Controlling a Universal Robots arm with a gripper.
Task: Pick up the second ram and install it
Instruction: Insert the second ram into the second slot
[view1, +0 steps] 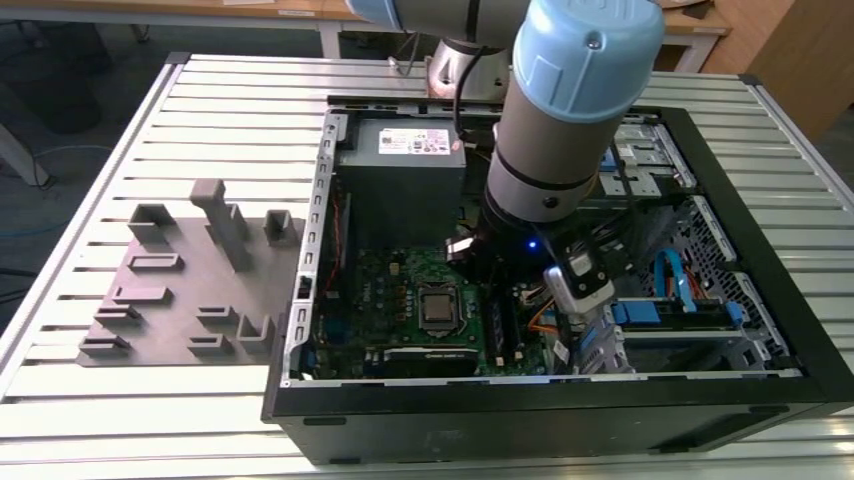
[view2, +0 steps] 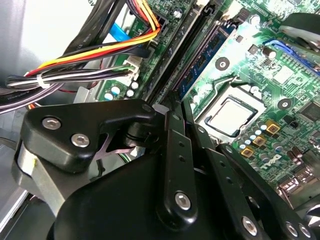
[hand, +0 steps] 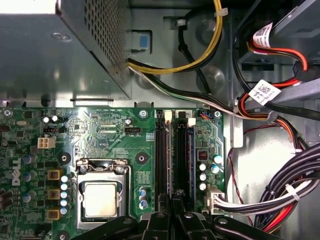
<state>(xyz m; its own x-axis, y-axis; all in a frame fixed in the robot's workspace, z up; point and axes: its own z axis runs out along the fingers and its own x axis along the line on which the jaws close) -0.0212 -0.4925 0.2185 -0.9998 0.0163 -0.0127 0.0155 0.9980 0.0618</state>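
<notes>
Slatted metal table (view1: 200, 100) carries an open computer case (view1: 534, 415) lying on its side, so the motherboard faces up and the arm (view1: 547, 160) can reach straight down into it

Nearest in both wrist views is the gripper (hand: 172, 212) (view2: 174, 107), low at the bottom centre of the first wrist view and lined up with the long memory slots. Its pincer is shut, but whether it has hold of anything, I cannot tell. Just beyond it a blue-green stick stands on edge in a slot, and I take it for the second ram (view2: 202, 57) (hand: 189, 160). It runs away from the gripper towards the upper middle of the frame, parallel to the black slot beside it, as a stick must for pressing home

Beside the slots sits the processor socket (hand: 100, 200) at lower left, uncovered. A bundle of cables (view2: 90, 60) is held off to the side, clear of the slots

Farther off is the power supply (hand: 50, 50) at upper left. In the exterior view a grey fixture (view1: 187, 290) rests at left on the table, right beside the case
</notes>
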